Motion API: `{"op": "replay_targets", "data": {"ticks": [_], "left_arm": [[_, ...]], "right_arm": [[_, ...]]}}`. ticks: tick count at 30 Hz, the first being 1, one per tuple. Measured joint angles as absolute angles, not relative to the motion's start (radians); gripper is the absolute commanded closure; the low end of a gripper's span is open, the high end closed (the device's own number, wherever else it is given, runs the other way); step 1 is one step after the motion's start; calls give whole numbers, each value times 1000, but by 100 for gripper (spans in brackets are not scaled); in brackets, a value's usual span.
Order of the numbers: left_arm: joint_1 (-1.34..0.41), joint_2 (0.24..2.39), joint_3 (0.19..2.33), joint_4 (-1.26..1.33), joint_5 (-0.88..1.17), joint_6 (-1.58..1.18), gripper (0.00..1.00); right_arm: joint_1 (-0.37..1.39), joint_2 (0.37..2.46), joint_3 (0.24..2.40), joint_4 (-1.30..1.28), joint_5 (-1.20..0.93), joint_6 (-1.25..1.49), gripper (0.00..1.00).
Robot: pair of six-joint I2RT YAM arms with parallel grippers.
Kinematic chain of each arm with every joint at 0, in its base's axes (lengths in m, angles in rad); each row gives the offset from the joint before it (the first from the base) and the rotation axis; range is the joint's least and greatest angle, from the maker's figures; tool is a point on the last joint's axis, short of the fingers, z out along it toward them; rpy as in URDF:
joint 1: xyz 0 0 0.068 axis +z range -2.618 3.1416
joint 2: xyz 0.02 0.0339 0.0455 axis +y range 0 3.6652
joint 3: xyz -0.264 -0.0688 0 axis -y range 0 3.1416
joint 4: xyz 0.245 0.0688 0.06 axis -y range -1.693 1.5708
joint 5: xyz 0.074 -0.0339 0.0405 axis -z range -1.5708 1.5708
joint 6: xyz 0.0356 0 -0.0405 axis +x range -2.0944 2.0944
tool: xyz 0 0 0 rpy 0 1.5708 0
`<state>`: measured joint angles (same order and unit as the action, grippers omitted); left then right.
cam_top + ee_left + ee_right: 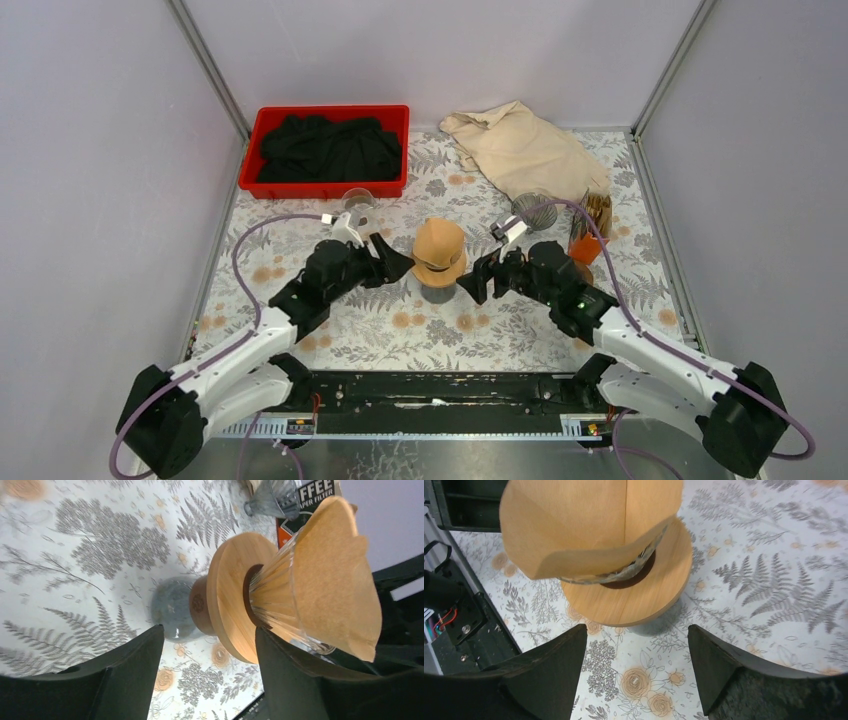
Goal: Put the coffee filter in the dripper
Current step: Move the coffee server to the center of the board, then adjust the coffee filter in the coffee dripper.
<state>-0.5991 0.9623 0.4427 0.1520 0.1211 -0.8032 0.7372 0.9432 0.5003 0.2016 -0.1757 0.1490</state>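
**Brown paper filter seated upright in the dripper, open grippers on either side**

At the far left a red bin (pixel 325 150) holds black cloth. Nearer and further right, the left gripper (pixel 398 262) sits just left of the dripper. Its fingers (pixel 125 670) are spread wide with nothing between them.

The coffee filter (pixel 440 245) is at the middle of the floral table (pixel 500 335), between the two grippers. It is a tan, unbleached paper cone with a folded seam running down one side. It sits inside the ribbed clear glass dripper (pixel 275 595), and its upper edge stands well above the glass rim. Its long axis is vertical, with the wide mouth up and the tip down through the round wooden collar (pixel 639 595). The collar rests on a dark glass base (pixel 172 607).

The right gripper (pixel 478 282) is just right of the dripper. Its jaws are also spread and hold nothing.

Further right and far, a beige cloth (pixel 525 150) lies crumpled. Nearer than the cloth are a second glass dripper (pixel 535 210) and an orange filter pack (pixel 590 235).
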Motion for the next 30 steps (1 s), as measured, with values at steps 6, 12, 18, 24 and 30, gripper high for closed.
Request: {"op": "replay_targets", "data": {"ticks": [6,12,18,24,30], "left_arm": [[-595,864,572,-46,20,-737,10],[-595,883,776,-175,-8,-647,3],[-595,1002,947,-220,22,-562,2],[-595,1152,1053,-279,82,-502,3],[-595,1241,1084,-355,109,-460,5]], "right_arm": [[737,870,628,28,-96,120,15],[738,925,851,-134,-40,103,13],[738,1078,1057,-240,-17,102,11],[738,1213,1158,-347,-18,102,10],[738,1296,1195,-424,-20,102,9]]}}
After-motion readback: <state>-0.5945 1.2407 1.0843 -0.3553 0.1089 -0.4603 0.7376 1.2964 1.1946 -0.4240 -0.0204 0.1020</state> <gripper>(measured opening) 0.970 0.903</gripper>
